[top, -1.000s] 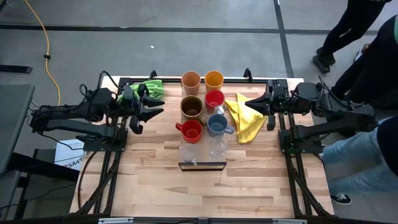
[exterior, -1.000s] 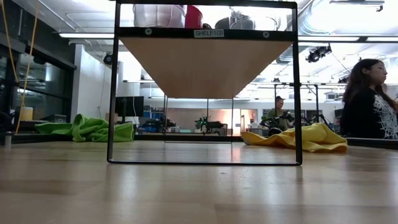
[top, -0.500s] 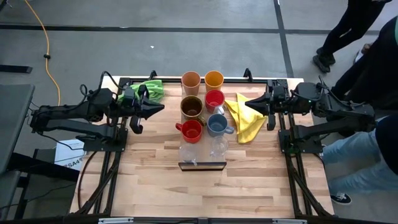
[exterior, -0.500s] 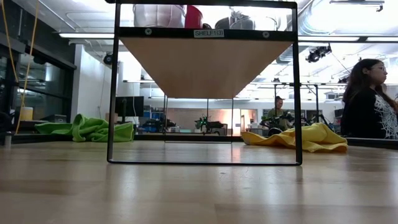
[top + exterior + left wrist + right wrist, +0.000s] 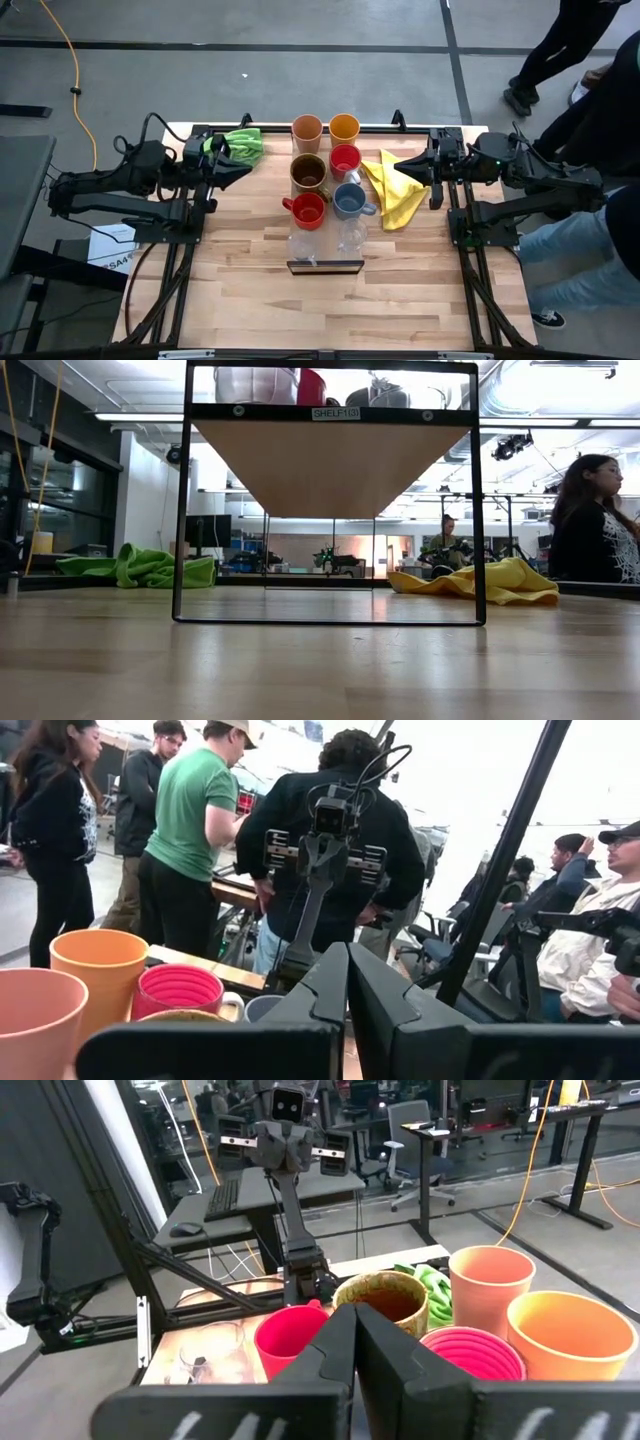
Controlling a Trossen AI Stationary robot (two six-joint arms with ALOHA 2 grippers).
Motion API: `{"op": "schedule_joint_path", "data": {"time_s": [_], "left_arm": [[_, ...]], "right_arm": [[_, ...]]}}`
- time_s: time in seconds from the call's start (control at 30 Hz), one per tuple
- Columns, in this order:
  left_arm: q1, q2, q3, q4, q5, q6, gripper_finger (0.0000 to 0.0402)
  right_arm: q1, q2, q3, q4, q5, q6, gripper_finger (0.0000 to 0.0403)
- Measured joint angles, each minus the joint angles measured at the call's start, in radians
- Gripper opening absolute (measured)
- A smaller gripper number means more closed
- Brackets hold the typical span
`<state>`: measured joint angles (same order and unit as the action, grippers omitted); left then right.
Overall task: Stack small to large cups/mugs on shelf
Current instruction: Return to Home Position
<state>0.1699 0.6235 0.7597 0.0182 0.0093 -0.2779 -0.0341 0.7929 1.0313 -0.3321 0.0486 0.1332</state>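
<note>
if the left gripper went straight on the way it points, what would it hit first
Probably the brown mug: from above, the left gripper points across at it. Its wrist view leaves height and line unclear, so it could pass beside it.

From my console I see a grey floor (image 5: 300, 80) crossed by dark seam lines around the wooden desk (image 5: 250, 300), with a yellow cable (image 5: 76, 92) trailing over it at the far left. Level across the desk, the room opens into a bright workshop with long ceiling light strips (image 5: 140, 417), silver ducting (image 5: 505, 400) overhead and dark glass panels (image 5: 60, 480) along the left wall. Farther back I make out workstations (image 5: 560, 1108), an office chair (image 5: 410, 1125) and several standing people (image 5: 190, 830), plus one seated person (image 5: 590, 520).
</note>
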Motion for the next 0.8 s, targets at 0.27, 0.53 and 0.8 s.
{"op": "schedule_joint_path", "data": {"time_s": [0.27, 0.53, 0.8], "left_arm": [[0.0, -0.005, 0.0, -0.001, 0.012, -0.031, 0.0], [0.0, -0.078, -0.026, -0.098, 0.033, -0.073, 0.0], [0.0, -0.216, -0.183, -0.021, 0.035, -0.12, 0.0]], "right_arm": [[0.0, 0.0, 0.0, 0.0, 0.0, 0.0, 0.0], [0.0, 0.0, 0.0, 0.0, 0.0, 0.032, 0.0], [0.0, 0.0, 0.0, 0.0, 0.0, 0.05, 0.0]]}}
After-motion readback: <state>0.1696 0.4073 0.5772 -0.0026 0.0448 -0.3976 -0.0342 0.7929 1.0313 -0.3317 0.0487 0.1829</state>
